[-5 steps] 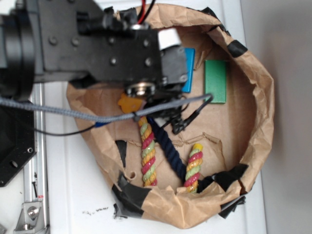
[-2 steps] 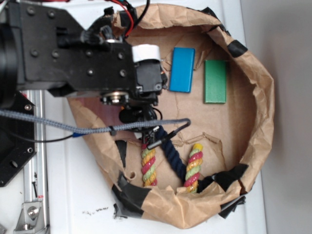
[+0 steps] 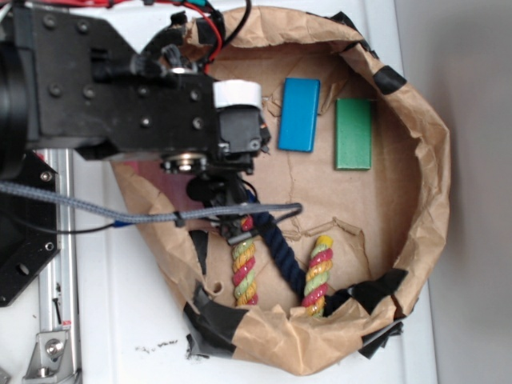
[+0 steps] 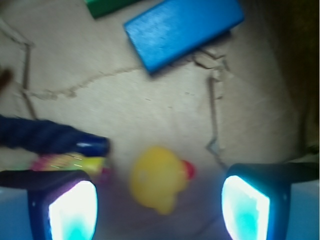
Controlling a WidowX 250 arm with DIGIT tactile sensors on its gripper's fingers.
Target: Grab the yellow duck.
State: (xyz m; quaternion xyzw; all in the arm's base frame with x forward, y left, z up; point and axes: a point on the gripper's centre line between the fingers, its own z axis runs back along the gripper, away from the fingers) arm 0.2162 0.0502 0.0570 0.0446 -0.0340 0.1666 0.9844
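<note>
Wrist view: the gripper [image 4: 159, 200] is hanging spread wide, its fingers [image 4: 67, 210] flanking the yellow duck [image 4: 157, 180] without touching it.

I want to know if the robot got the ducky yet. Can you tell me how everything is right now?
yellow duck: lying free between the fingers, not gripped.
gripper: open, one finger either side of the duck.
blue block: lying flat.
green block: lying flat beside the blue one.
striped rope: lying loose.
</note>
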